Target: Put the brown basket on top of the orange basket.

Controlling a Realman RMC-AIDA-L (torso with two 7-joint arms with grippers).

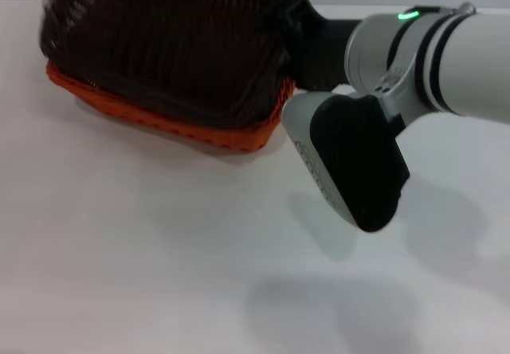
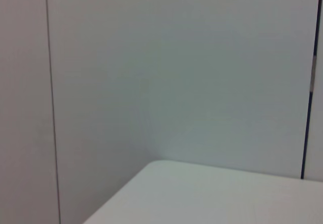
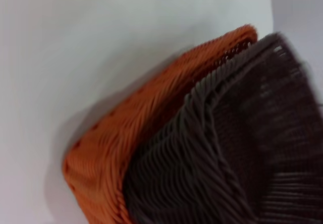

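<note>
The brown basket sits tilted inside the orange basket at the back left of the table. Only the orange basket's near rim and side show under it. My right gripper reaches in from the right and meets the brown basket's right end, where its dark body merges with the weave. In the right wrist view the brown basket lies nested against the orange basket's wall, its rim standing above the orange rim. My left gripper is out of view.
The white table stretches in front of the baskets. My right arm's grey and black wrist hangs over the table's right middle. The left wrist view shows a table corner and a pale wall.
</note>
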